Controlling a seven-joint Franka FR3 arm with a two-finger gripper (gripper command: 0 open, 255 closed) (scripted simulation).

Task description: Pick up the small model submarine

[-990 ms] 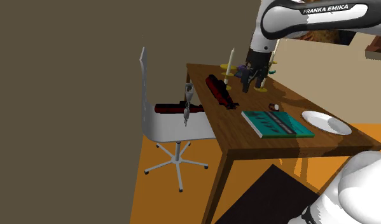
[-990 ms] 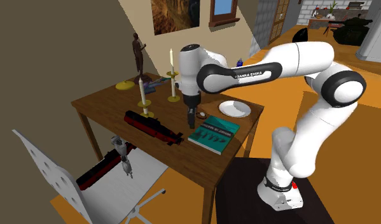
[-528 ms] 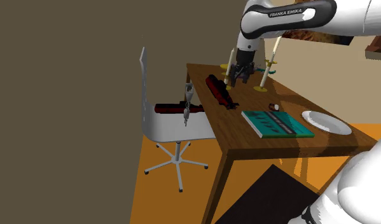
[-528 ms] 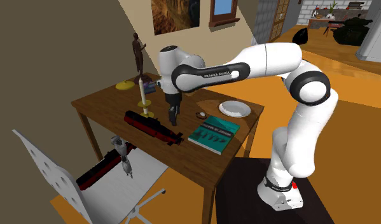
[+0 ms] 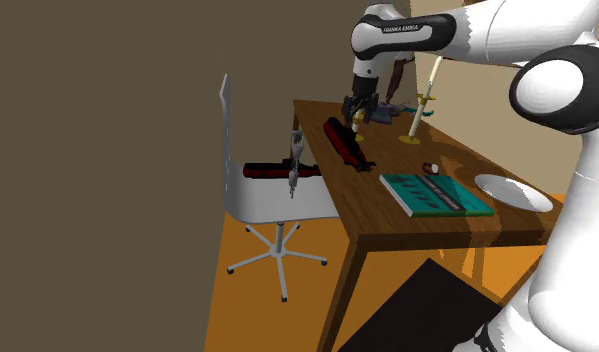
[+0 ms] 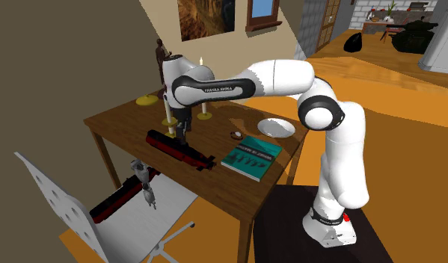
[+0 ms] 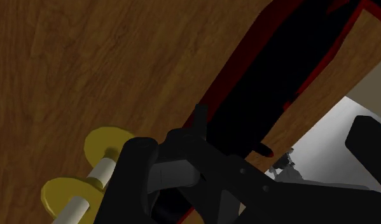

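My claw point(image 6: 180, 136) hangs pointing down right over the submarine point(image 6: 179, 149), close above its middle. I can't tell whether the claw is open or closed, or whether it touches the hull. The submarine is long, black with red along its lower side, and lies flat on the wooden tabletop point(image 6: 125, 123). It sits just inside the edge that faces the chair point(image 6: 54, 205) and runs roughly parallel to that edge. Just beside my claw, on the side away from that edge, a white candle point(image 6: 167, 106) stands upright in a yellow holder point(image 6: 170, 122). In the wrist view that holder sits right next to my claw, and the black and red hull runs off toward the tabletop edge. A second candle point(image 5: 422, 100) stands further in, toward the far edge. A dark statue point(image 6: 161, 63) on a yellow base stands near the far corner. A teal book point(image 6: 250, 157) lies flat near the edge on the stand's side, a small gap from the submarine's near end. A white plate point(image 6: 277, 128) is near the corner past the book, and a small round thing point(image 6: 235, 135) sits between plate and book. My white arm point(image 6: 274, 75) reaches across the tabletop from the black stand point(image 6: 289, 217). The white chair is pushed up to the submarine's edge. It carries a small grey figurine point(image 6: 145, 181) and a long red and black thing point(image 6: 117, 200) on its seat. A painting point(image 6: 206, 16) hangs on the wall behind the table.
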